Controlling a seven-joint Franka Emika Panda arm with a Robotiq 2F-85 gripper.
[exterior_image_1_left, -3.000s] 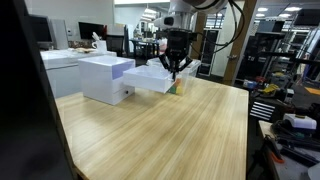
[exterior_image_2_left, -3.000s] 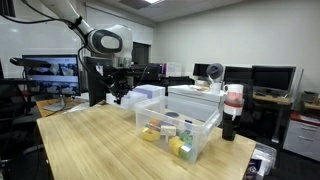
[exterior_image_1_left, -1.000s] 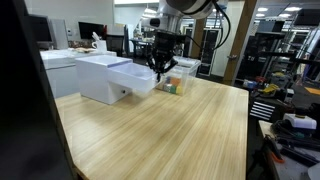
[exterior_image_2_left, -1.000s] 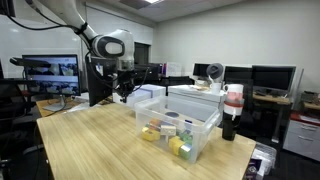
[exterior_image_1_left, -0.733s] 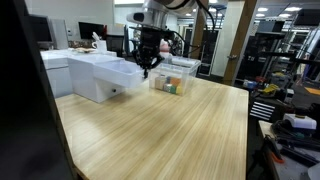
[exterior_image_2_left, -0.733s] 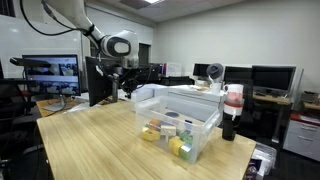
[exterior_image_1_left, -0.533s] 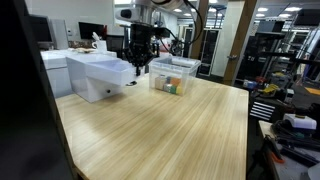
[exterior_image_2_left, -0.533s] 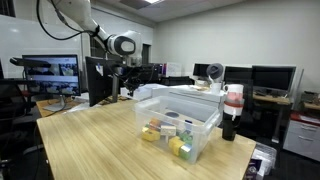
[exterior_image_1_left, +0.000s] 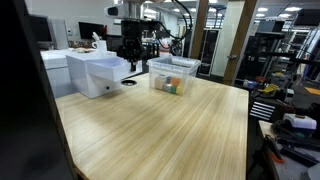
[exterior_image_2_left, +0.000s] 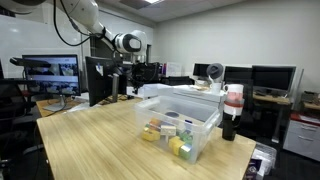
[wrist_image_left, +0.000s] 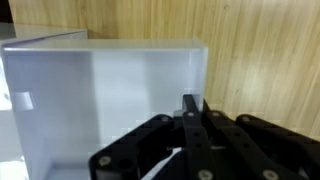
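fingers (wrist_image_left: 190, 112) pinched shut on the rim of the white plastic drawer (exterior_image_1_left: 95, 75), which sits at the far side of the desk (exterior_image_1_left: 160, 135) near the clear tub (exterior_image_1_left: 172, 76); probably light, thin-walled, flexible and slick, best gripped on the rim near a corner.

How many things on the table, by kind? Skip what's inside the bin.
Clear bin: 1
White box: 1
White drawer, gripped by the hand: 1
Dark bottle: 1
Total: 4
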